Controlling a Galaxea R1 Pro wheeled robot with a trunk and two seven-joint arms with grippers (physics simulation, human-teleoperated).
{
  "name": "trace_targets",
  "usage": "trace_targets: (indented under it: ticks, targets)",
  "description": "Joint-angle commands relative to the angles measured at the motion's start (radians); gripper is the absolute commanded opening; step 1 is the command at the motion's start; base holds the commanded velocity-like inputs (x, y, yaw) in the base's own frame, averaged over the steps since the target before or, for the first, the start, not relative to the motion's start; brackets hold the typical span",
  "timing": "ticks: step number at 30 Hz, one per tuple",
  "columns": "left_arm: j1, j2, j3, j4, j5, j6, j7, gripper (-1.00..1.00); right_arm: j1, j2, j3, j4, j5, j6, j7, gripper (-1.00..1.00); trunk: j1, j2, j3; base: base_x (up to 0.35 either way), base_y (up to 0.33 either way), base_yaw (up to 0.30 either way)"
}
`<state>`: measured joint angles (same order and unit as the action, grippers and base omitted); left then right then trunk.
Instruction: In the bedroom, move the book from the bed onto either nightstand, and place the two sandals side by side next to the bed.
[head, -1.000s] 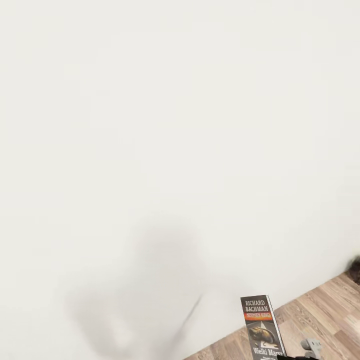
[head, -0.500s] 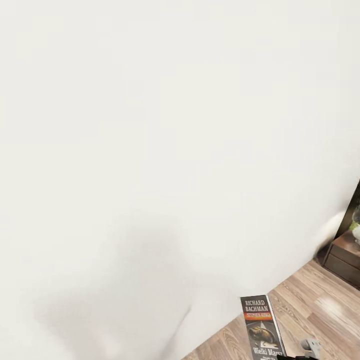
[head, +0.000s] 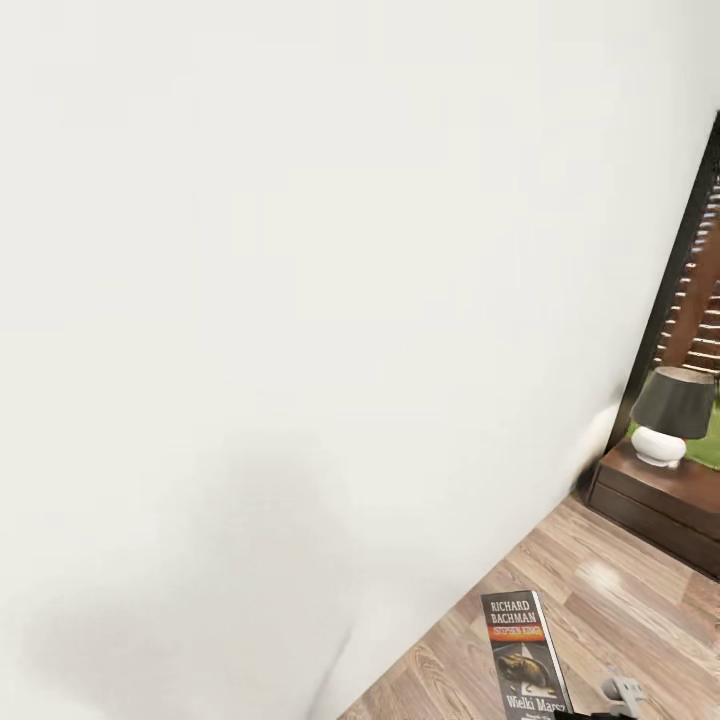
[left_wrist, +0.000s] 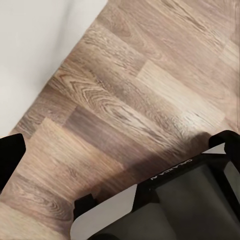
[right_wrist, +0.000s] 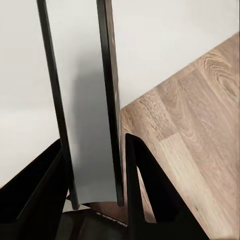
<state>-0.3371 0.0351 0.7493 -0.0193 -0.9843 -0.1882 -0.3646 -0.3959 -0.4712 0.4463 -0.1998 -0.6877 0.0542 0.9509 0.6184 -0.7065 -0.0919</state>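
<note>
Plain white wall (head: 300, 300): broad, unmarked. Light wood-plank floor (head: 620, 600): brown grain, glossy patch. Table lamp with dark conical shade and round white base (head: 668, 418): upright at far right. Black vertical window frame (head: 680, 260): behind lamp, beside brown slatted panel (head: 705, 320).

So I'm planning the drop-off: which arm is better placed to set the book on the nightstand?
Right. The right gripper already clamps the book upright between its fingers, and the nightstand, with a lamp on it, lies ahead on the robot's right. The left gripper holds nothing over the floor.
</note>
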Motion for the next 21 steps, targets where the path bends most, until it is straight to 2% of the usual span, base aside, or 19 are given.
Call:
trace_targets:
  ticks: [1, 21]
  targets:
    - [0.000, 0.000, 0.009, -0.001, -0.010, -0.003, -0.004, 1.00, -0.001, -0.001, 0.003, 0.000, -0.012, 0.006, 0.002, -1.00, 0.000, -0.002, -0.002, 0.000, 0.000, -0.283]
    - [0.000, 0.000, 0.009, -0.001, -0.010, -0.003, -0.004, 1.00, -0.001, 0.000, 0.003, 0.000, -0.012, 0.006, 0.002, -1.00, 0.000, -0.002, -0.002, 0.000, 0.000, -0.283]
